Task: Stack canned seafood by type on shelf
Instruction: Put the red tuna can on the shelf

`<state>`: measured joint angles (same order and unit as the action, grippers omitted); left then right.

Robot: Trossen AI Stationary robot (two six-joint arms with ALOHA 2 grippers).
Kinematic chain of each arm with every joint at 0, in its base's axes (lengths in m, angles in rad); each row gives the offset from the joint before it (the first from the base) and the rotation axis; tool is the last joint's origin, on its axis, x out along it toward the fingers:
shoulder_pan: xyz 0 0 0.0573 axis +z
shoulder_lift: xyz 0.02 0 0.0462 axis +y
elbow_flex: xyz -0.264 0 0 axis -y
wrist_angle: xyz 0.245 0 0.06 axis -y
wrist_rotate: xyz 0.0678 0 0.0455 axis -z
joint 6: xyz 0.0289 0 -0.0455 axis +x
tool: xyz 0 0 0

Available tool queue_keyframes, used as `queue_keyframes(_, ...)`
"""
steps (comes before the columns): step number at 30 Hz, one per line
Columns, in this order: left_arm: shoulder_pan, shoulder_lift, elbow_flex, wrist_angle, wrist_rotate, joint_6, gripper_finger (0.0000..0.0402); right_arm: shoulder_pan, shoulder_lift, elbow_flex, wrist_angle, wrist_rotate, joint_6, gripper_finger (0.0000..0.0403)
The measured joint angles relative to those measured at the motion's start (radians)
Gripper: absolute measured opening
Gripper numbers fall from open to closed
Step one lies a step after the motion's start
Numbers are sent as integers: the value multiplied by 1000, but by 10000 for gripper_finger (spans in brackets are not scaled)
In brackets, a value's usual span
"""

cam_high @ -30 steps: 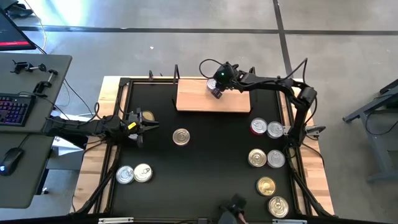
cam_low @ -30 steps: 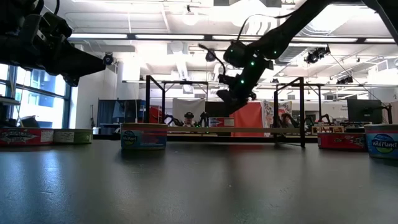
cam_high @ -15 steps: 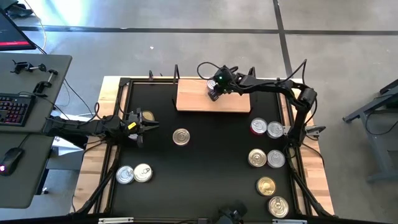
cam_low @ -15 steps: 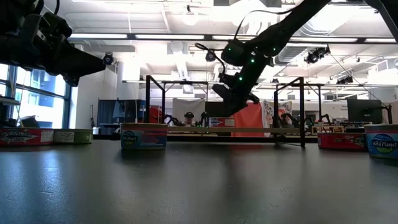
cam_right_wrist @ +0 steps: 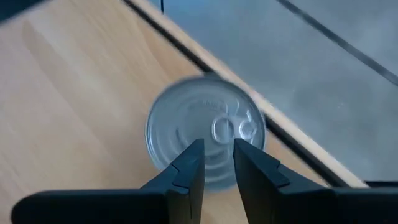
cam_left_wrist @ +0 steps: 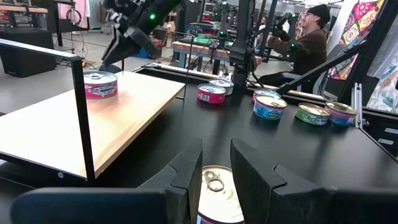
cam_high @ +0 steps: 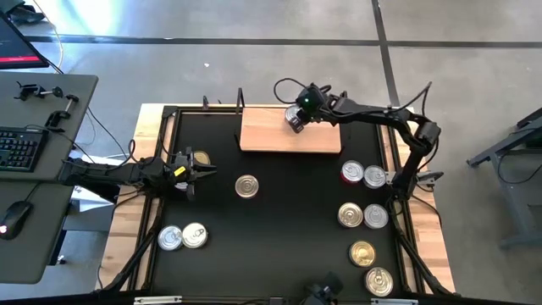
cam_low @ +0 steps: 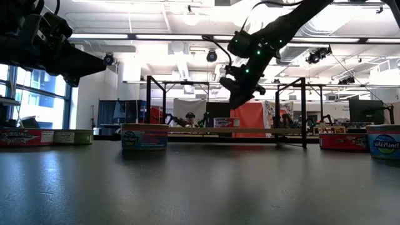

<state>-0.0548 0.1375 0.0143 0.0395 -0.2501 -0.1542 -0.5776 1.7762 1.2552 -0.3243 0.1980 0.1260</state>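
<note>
Above the pale wooden shelf [cam_high: 290, 135], the right end effector [cam_high: 295, 121], fingers narrowly parted and holding nothing, hovers over a round silver ridged-lid tin [cam_right_wrist: 205, 138].

Grey concrete floor [cam_high: 254, 68] crossed by dark seams, grey side desk [cam_high: 42, 127] with keyboard [cam_high: 19, 150] and mouse [cam_high: 13, 218], bright ceiling strip lights [cam_low: 156, 36], tall windows [cam_low: 25, 103], a seated person [cam_left_wrist: 308, 43] beyond.
</note>
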Motion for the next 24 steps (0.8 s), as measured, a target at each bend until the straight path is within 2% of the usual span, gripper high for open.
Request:
queue_keyframes(3,0,0,0,0,0,0,76,2,12,0,21,-3,47,75)
queue_keyframes(10,0,0,0,0,0,-8,76,4,94,0,60,63,146,75)
queue_keyframes(24,0,0,0,0,0,-10,76,-3,114,1,108,80,-22,75)
